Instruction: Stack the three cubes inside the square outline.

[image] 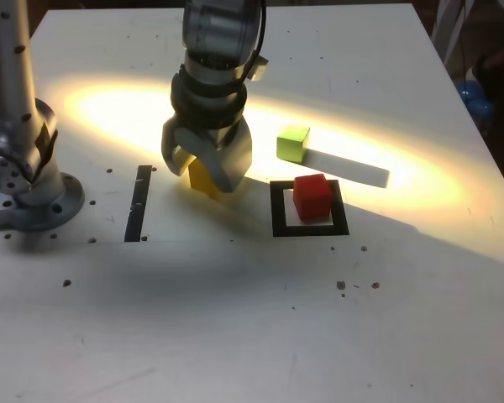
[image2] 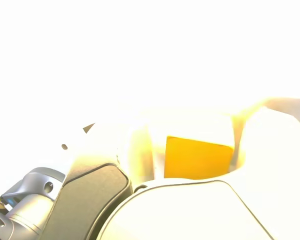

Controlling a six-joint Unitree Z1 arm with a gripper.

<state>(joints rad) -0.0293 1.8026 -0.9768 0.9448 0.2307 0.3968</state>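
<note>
The yellow cube [image: 196, 173] stands on the white table, left of the square outline [image: 279, 227] in the exterior view. My gripper [image: 205, 180] is lowered over it, with one finger on each side. In the wrist view the yellow cube [image2: 197, 159] fills the gap between the pale fingers [image2: 270, 150]; glare hides whether they press on it. The red cube [image: 312, 196] sits inside the square outline. The green cube [image: 292, 143] rests just behind the outline, apart from the gripper.
A straight black tape strip [image: 139, 203] lies to the exterior view's left of the gripper. The arm's metal base [image: 29, 197] stands at the table's left edge. A shadow lies next to the green cube. Small holes dot the table.
</note>
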